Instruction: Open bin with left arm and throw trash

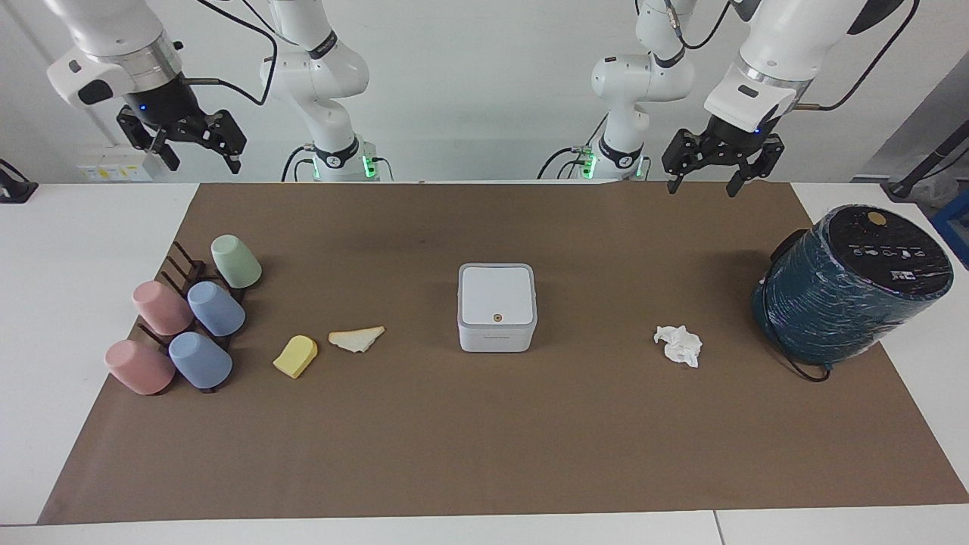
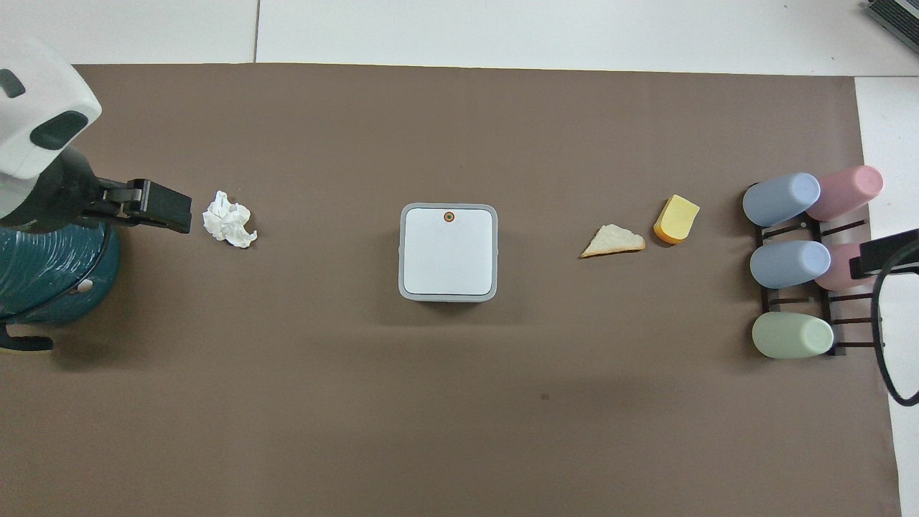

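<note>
The bin (image 1: 496, 306), a small white square box with an orange dot on its shut lid, stands mid-mat; it also shows in the overhead view (image 2: 449, 251). The crumpled white tissue (image 1: 679, 345) (image 2: 229, 219) lies toward the left arm's end. The yellow block (image 1: 296, 356) (image 2: 676, 219) and the pale bread slice (image 1: 357, 338) (image 2: 612, 241) lie toward the right arm's end. My left gripper (image 1: 702, 185) hangs open and empty, high over the mat's left-arm end. My right gripper (image 1: 203, 163) hangs open and empty, high above the cup rack's corner of the table.
A big dark teal wrapped cylinder (image 1: 852, 284) (image 2: 50, 273) stands upright at the left arm's end with a black cable. Several pastel cups (image 1: 185, 318) (image 2: 790, 262) lie on a dark rack at the right arm's end. A brown mat (image 1: 484, 454) covers the white table.
</note>
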